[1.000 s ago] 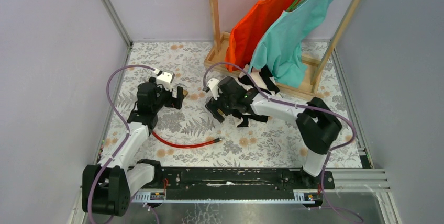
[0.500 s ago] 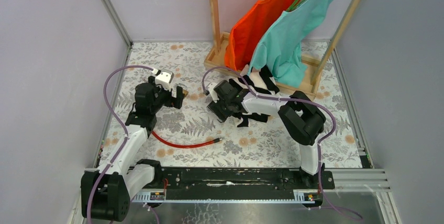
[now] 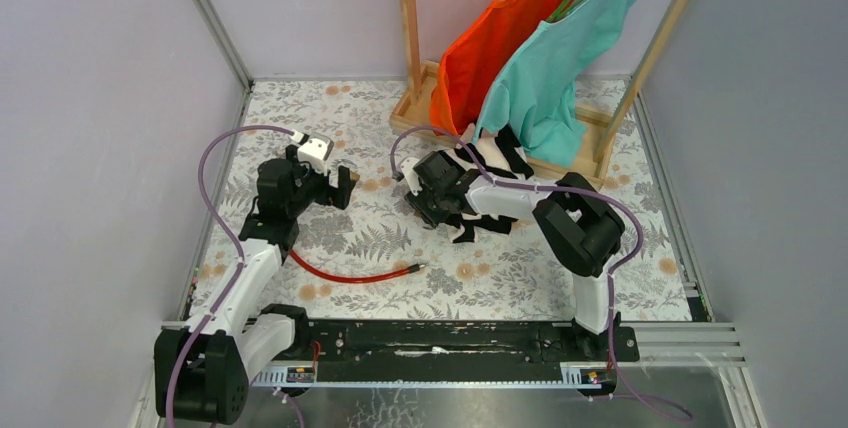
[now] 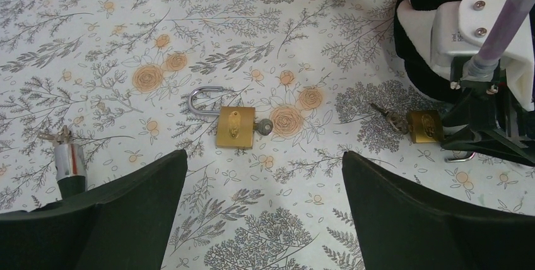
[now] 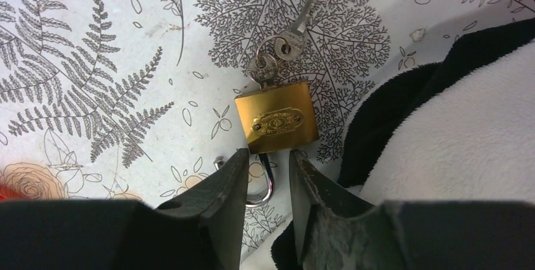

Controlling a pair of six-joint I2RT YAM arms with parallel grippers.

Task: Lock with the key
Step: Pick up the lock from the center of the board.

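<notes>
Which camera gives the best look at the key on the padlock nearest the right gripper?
Right wrist: the key sits close and sharp above the padlock. Left wrist shows it small near the right edge. From the top view I cannot make it out.

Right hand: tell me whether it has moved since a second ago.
Yes. The right hand has shifted slightly right, toward the wooden rack base, in the top view.

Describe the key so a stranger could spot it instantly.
Start at the wooden clothes rack; in front lies black-and-white fabric with a brass padlock beside it. The key is the small silvery one sticking out of its base, ringed to a loose spare.
</notes>
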